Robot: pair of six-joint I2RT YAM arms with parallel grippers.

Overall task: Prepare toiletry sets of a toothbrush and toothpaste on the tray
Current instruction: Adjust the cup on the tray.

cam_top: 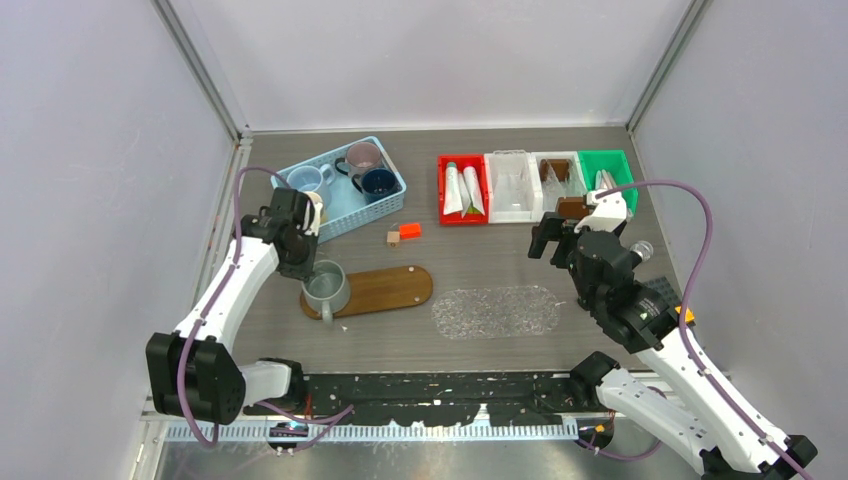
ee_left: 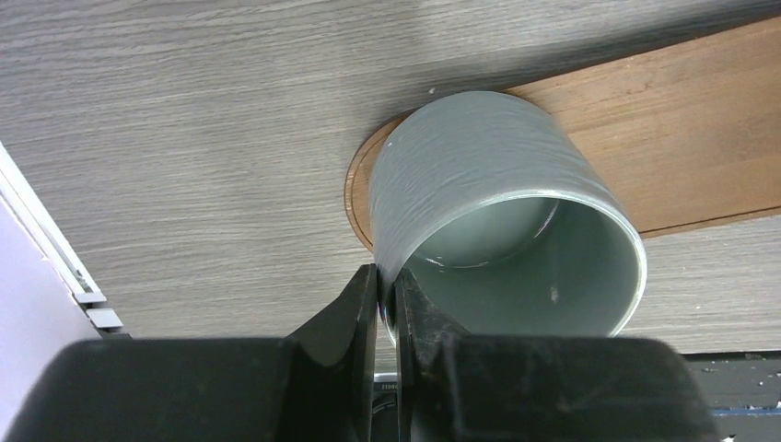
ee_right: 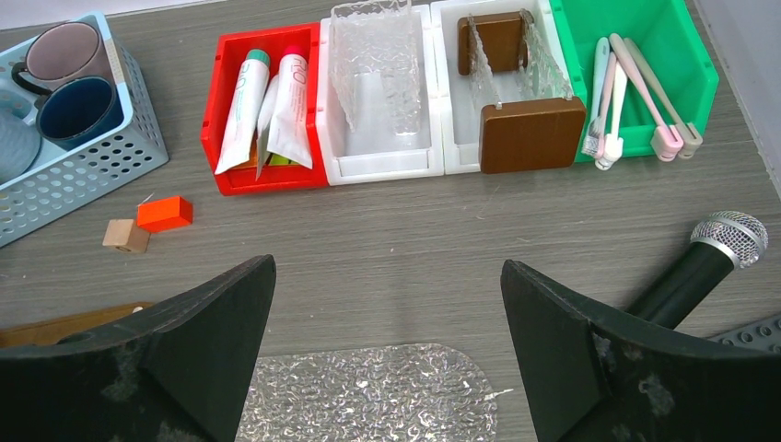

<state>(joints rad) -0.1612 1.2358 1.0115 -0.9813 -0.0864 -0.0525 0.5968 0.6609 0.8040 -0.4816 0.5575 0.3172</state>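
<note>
A grey-green mug stands upright on the left end of the oval wooden tray. My left gripper is shut on the mug's rim, one finger inside and one outside. Toothpaste tubes lie in the red bin. Several toothbrushes lie in the green bin. My right gripper hangs open above the table in front of the bins, with nothing between its fingers.
A light-blue basket at the back left holds a mauve mug, a navy mug and others. Two white bins hold clear and brown holders. An orange block, a wooden cube, a clear textured tray and a microphone lie on the table.
</note>
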